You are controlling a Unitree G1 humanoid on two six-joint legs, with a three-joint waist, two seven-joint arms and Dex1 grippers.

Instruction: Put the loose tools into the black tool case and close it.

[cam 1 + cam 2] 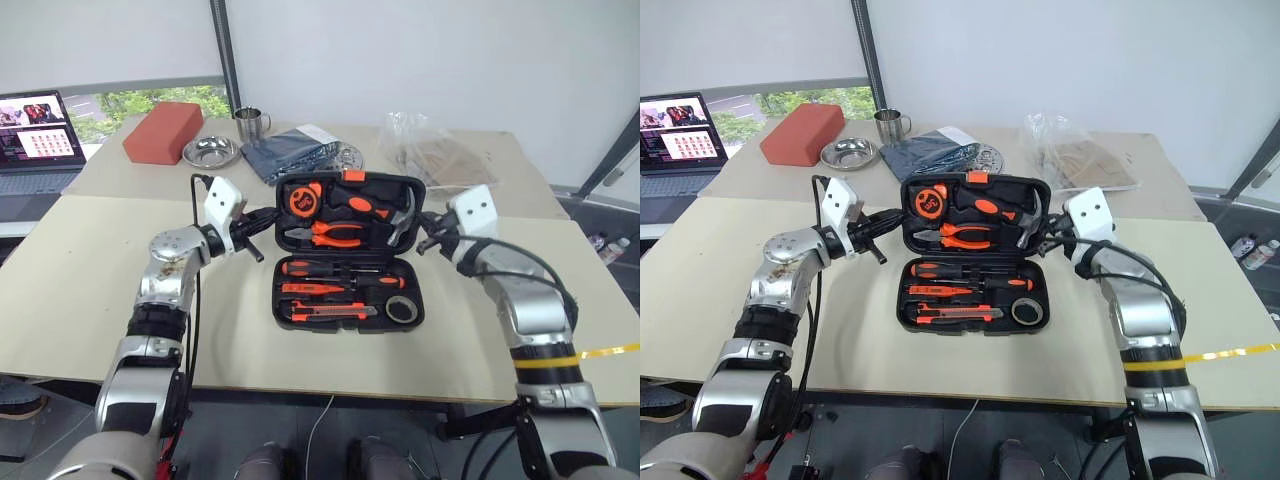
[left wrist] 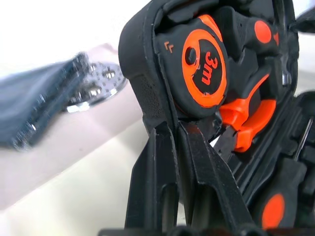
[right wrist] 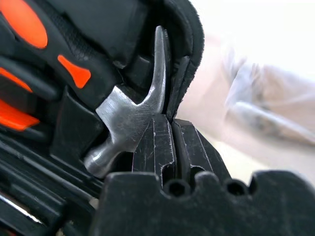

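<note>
Left eye view: beige tables [image 1: 90,260] before white wall [image 1: 420,50].

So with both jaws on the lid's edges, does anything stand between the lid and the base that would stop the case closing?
Nothing visible does. The utility knife, screwdrivers and tape roll lie seated in the base of the black tool case; the hammer, pliers and tape measure sit in the lid's slots.

Both head cams look down over the table [image 1: 120,290] at the open black tool case [image 1: 348,250] from mid-range, sharing nearly the whole scene, while each wrist cam sits super close, staring along its fingers at the lid's opposite edges.
</note>
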